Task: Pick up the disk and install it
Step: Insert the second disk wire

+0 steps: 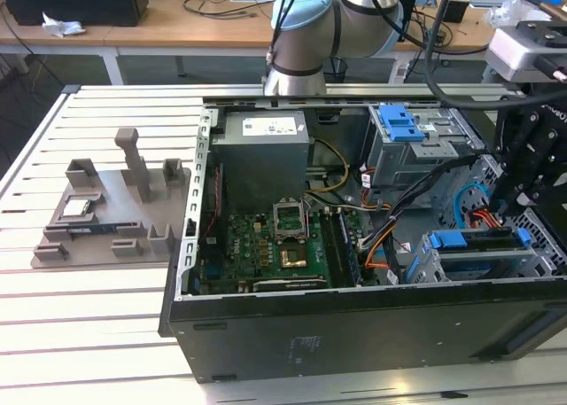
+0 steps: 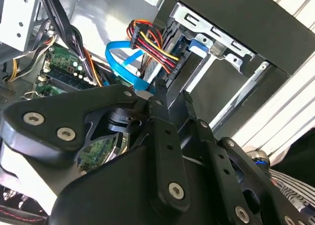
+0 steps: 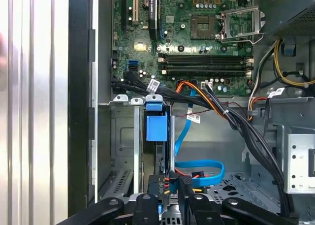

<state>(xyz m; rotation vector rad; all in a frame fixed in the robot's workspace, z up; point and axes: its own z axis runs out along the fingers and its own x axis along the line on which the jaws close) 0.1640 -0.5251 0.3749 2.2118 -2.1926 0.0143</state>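
Slatted white bench (image 1: 106, 334) carries, going from the exterior view's left, a grey fixture (image 1: 115, 214), then the open computer case (image 1: 354, 321), with the gripper (image 1: 532, 170) hanging over its drive bays at the right. The disk (image 1: 483, 244) sits in the bay just under and ahead of the jaws, its blue-framed long axis running across the case; the jaws stand partly apart. In the first wrist view the disk (image 3: 156, 129) appears edge-on, straight beyond the gripper (image 3: 167, 200), while the second wrist view adds the red-and-yellow power cable (image 2: 152, 43) plugged at its rear.
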